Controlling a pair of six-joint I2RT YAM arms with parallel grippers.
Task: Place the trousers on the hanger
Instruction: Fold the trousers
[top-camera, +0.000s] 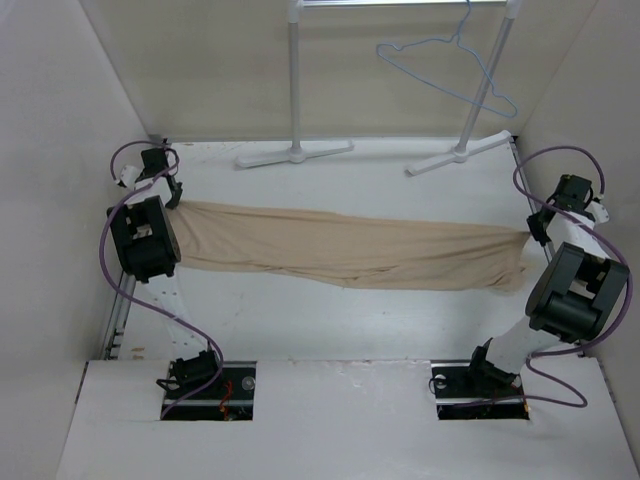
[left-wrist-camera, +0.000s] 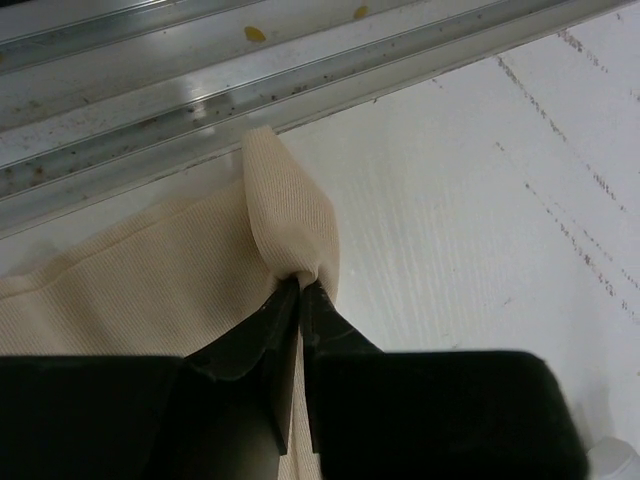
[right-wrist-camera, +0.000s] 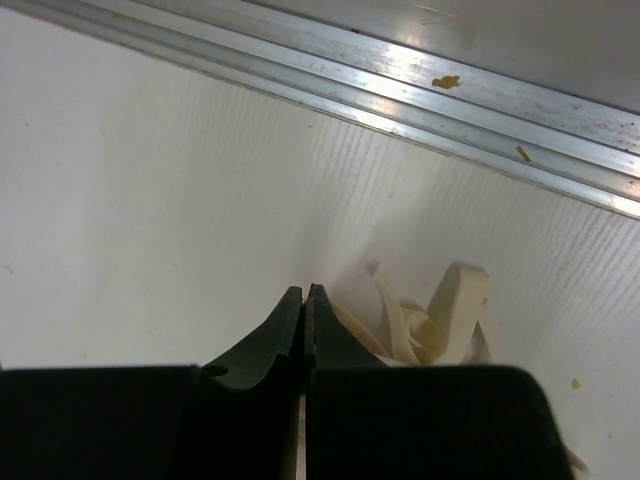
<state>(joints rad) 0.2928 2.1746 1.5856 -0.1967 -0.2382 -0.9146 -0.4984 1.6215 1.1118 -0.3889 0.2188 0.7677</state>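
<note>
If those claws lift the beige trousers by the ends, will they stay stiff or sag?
Probably sag: the trousers lie flat and wrinkled on the table, so they look soft and floppy. Likely light, since the left gripper pinches a thin fold of cloth. The fine ribbed weave may resist slipping.

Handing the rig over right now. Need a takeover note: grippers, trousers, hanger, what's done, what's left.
Left gripper: shut on one end of the trousers, by the left table edge.
Right gripper: shut. Fabric bunches just beside its fingertips and runs up into them, so the gripper holds that end of the trousers.
The trousers lie stretched flat across the table, from one gripper to the other.
The hanger hangs on the white rack at the back, untouched.
Done: trousers spread out.
Left: lift, get them onto the hanger.
</note>
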